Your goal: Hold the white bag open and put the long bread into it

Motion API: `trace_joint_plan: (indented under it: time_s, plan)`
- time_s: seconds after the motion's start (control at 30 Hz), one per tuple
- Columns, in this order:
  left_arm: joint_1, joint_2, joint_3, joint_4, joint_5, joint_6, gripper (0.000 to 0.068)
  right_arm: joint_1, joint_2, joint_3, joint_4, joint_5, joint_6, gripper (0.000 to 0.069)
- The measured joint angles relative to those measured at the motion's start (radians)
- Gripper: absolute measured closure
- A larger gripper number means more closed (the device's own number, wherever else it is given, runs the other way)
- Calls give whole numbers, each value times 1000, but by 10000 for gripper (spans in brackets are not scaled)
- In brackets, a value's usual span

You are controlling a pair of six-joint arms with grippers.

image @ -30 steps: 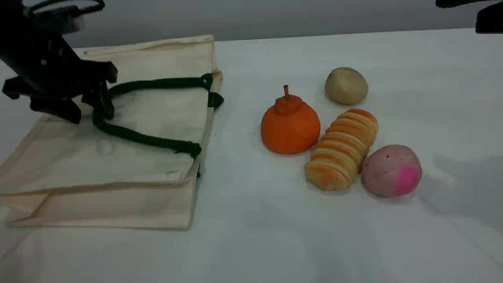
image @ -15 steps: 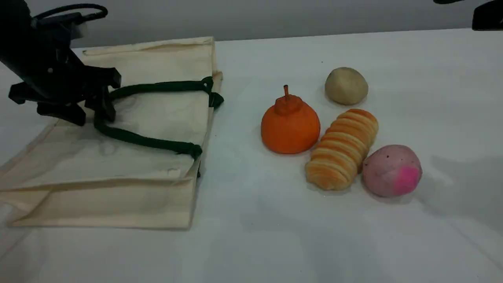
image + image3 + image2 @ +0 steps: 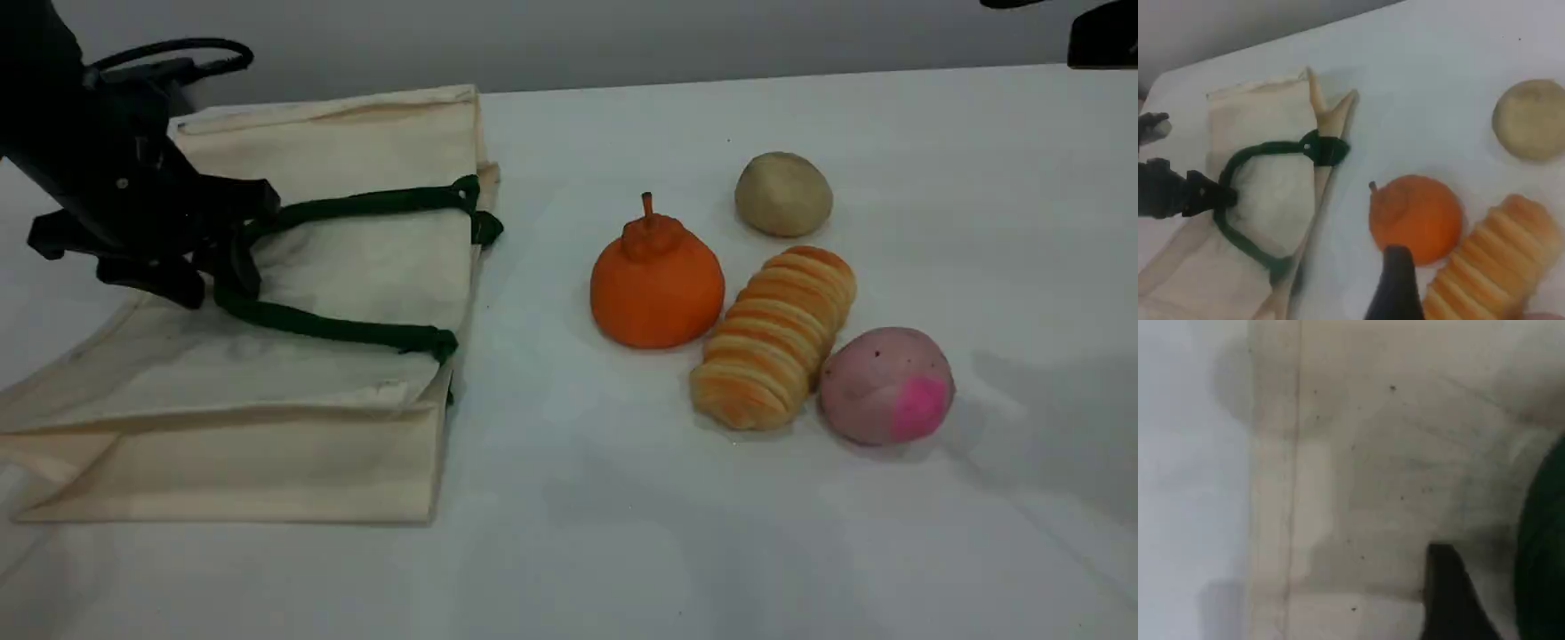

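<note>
The left tool is low over the white bag w/ its black arm coming in from the top left corner; its two tips sit at the bend of the green handle, one on each side of the rope, but I can't tell if they pinch it yet or are just around it. In the left wrist view one dark fingertip is just above the cream cloth w/ the green rope at the right edge. The right tool is up high & well away from the foods; only a dark bit of that arm shows at the top right corner of the scene view, and its jaws are spread wide, holding nothing. Count: 1 bag, 2 green handles stacked, 4 foods, 2 arms. Near to far on the bench: the folded bottom edge of the bag at front left, then a pink round bun at front right, then the long bread lying slanted, touching the pink bun & just beside the orange pumpkin piece, then a beige round bun farthest back. The bag lies flat on its side w/ its mouth to the right, toward the foods. Can't see inside it. The long bread is out on the bench, right of the bag, not touched by any tool.
</note>
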Motion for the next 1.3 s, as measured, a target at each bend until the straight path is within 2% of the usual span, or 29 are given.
trace_joint_plan:
  time_s: [0.17, 0.23, 0.37, 0.47, 0.67, 0.97, 1.13, 1.3]
  plan:
    - [0, 0, 0, -5, -6, -26, 553, 0, 0, 0, 0, 0, 0, 167]
    - [0, 0, 0, -5, -9, -32, 593, 0, 0, 0, 0, 0, 0, 167]
    - [0, -30, -25, -5, 11, -32, 592, 0, 0, 0, 0, 0, -7, 167]
    - [-5, -75, -82, -13, 78, -28, 592, 0, 0, 0, 0, 0, -15, 167]
    - [-29, -183, -250, -37, 307, 49, 592, 1, 0, 0, 10, 0, -29, 167]
    - [-58, -347, -480, -195, 601, 196, 592, 1, 46, -9, 18, -1, -100, 167]
    - [-58, -428, -497, -245, 712, 212, 592, 1, 97, -61, 20, -4, -99, 167]
    - [-80, -520, -497, -262, 761, 240, 592, 1, 175, -80, 20, 14, -99, 167]
